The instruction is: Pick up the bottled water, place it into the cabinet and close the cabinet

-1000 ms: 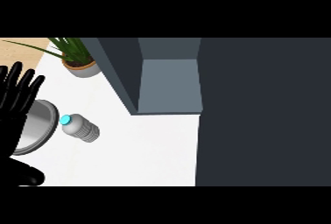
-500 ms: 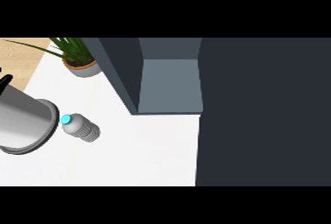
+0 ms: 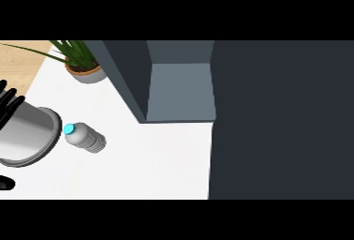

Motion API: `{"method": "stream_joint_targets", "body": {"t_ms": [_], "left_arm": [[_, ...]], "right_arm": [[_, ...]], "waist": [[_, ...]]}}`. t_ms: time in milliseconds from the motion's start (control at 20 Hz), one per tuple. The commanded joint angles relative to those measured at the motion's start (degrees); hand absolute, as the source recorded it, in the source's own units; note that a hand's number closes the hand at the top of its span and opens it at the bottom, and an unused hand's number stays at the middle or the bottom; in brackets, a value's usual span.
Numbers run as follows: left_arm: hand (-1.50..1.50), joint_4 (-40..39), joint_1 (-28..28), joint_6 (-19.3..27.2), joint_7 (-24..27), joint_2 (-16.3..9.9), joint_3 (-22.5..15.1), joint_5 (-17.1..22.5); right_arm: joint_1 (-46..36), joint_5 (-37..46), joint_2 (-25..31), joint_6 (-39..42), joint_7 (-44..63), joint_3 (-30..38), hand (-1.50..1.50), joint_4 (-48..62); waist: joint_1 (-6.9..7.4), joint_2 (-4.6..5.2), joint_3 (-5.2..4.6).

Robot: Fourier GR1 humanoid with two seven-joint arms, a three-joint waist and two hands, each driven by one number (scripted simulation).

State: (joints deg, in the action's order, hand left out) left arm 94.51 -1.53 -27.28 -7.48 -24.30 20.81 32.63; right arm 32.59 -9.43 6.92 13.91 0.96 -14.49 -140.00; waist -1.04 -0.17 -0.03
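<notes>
Fingers (image 3: 8,96) of the left hand (image 3: 7,105) show straight at the view's edge, seemingly open. The bottled water (image 3: 85,137) stands on the white surface (image 3: 152,164), left of the open cabinet (image 3: 178,84), beside the grey bin.

The bottled water (image 3: 85,137) is standing upright on the white counter (image 3: 152,168), its light blue cap pointing up and to the left in the head view. Its body is showing as translucent grey with faint ribbing. It is resting below and to the right of the black fingers (image 3: 8,101) showing at the left edge, apart from them. The cabinet (image 3: 181,84) is standing open, its dark grey walls framing a paler grey inside, well apart from the fingers to their right. Nothing is showing inside it.
</notes>
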Motion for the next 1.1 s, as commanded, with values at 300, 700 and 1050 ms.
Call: {"method": "stream_joint_targets", "body": {"t_ms": [300,700,1050], "left_arm": [[-1.50,-21.11,-3.88,-4.93,9.89,2.56,-3.52,-11.05],[-1.50,-40.96,-11.85,-7.08,17.31,1.79,-2.79,-15.24],[-1.50,-56.57,-15.48,-9.73,30.27,0.95,-4.72,-23.14]], "right_arm": [[11.46,5.88,0.63,0.94,-4.95,-5.79,-1.50,-9.54],[15.71,3.10,4.11,1.71,-4.32,-4.60,-1.50,-14.45],[18.65,3.20,4.83,2.31,-8.73,-4.66,-1.50,-13.72]], "waist": [[-1.08,0.17,-0.11],[-1.06,0.42,-0.16],[-1.59,0.60,-0.24]]}}
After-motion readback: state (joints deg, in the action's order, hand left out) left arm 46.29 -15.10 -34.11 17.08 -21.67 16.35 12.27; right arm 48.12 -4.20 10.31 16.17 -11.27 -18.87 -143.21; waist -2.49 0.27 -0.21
